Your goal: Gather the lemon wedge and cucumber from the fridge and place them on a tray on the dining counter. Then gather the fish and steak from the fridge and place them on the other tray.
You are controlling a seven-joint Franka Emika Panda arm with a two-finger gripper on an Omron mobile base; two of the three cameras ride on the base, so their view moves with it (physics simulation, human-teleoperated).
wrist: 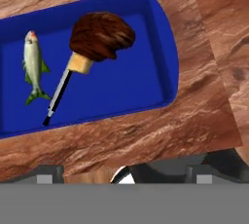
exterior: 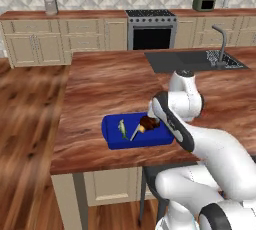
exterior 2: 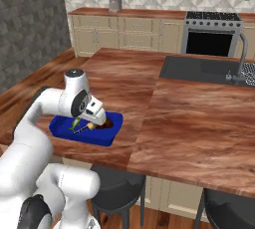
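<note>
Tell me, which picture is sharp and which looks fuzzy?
Hand view: sharpest, the fish and steak show crisp edges on the blue tray. Left base view: soft, the fish is a small smudge. Right base view: also blurry, the tray's contents are hard to tell apart.

Beige cabinets [exterior: 35, 44], steel oven [exterior: 151, 29], sink [exterior: 192, 60], wood floor [exterior: 25, 139].

Arm bent low, gripper [wrist: 121, 172] spread wide (empty).
</note>
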